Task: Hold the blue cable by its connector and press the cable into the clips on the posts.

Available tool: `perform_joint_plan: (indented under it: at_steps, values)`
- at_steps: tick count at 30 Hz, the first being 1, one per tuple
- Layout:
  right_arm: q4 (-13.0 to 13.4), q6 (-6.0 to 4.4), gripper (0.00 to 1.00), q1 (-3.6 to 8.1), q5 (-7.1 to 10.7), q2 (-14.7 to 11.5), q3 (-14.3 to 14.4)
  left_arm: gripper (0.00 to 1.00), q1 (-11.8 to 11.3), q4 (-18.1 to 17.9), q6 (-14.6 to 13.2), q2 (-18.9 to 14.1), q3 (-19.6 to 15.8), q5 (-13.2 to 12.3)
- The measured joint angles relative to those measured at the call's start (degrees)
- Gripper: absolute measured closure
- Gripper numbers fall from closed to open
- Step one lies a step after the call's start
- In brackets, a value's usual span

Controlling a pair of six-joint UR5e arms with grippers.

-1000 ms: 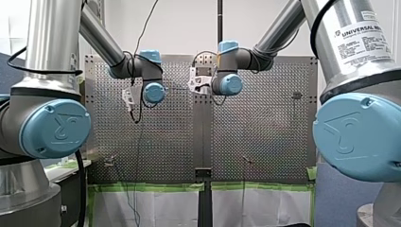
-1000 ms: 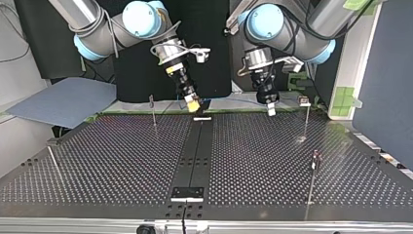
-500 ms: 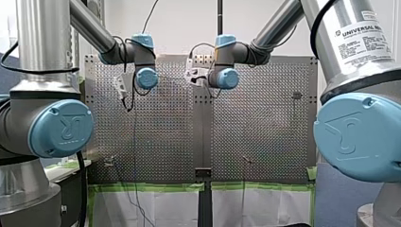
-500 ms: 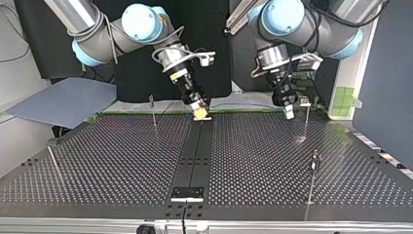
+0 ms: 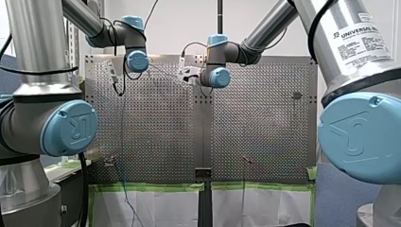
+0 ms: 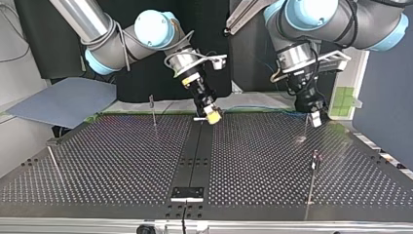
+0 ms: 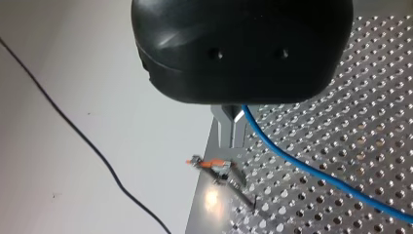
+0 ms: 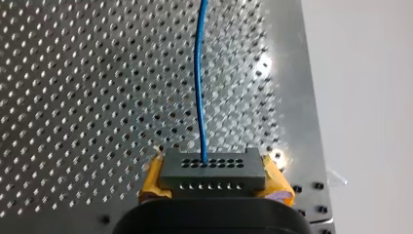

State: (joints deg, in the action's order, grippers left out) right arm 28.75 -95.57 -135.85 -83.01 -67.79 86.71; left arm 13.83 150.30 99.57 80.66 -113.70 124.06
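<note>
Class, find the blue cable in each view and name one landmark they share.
Left wrist view: the blue cable slants away from my left gripper over the table.
Right wrist view: it runs straight ahead from the connector in my right gripper.
Top view: a thin line between the grippers, hard to make out.
Front view: too thin to tell.
Shared landmark: the perforated table.

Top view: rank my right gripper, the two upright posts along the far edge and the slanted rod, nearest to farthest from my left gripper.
From my left gripper:
1. Post at the view's right, just beside it.
2. My right gripper, at the middle seam.
3. Post at the view's left, farther along.
4. Slanted rod, far left, nearer the camera.
</note>
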Motion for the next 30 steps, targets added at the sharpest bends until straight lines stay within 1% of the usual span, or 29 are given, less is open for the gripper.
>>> perform_joint_plan:
  at_steps: [4, 11, 18, 24, 30]
  values:
    - [-0.41, -0.16, 1.0, -0.7, -0.04, 0.17, -2.03, 1.0, -1.66, 1.67, 0.11, -0.05, 0.27, -1.64]
    - [-1.91, -0.3, 1.0, -1.5, -0.34, 0.23, -5.54, 1.0, -4.72, 4.76, -0.27, 1.82, 2.14, -4.69]
    - [-2.52, -1.2, 1.0, -1.82, -0.78, 0.77, -9.41, 1.0, -8.4, 8.44, 0.58, 2.05, 4.57, -8.39]
    - [-2.94, -1.38, 1.0, -2.25, -1.04, 2.94, -12.7, 1.0, -10.08, 10.79, 1.41, 2.1, 6.68, -11.5]
    - [-3.13, -1.44, 1.0, -3.0, -1.35, 4.42, -15.99, 1.0, -11.07, 11.2, 1.49, 3.41, 8.34, -15.14]
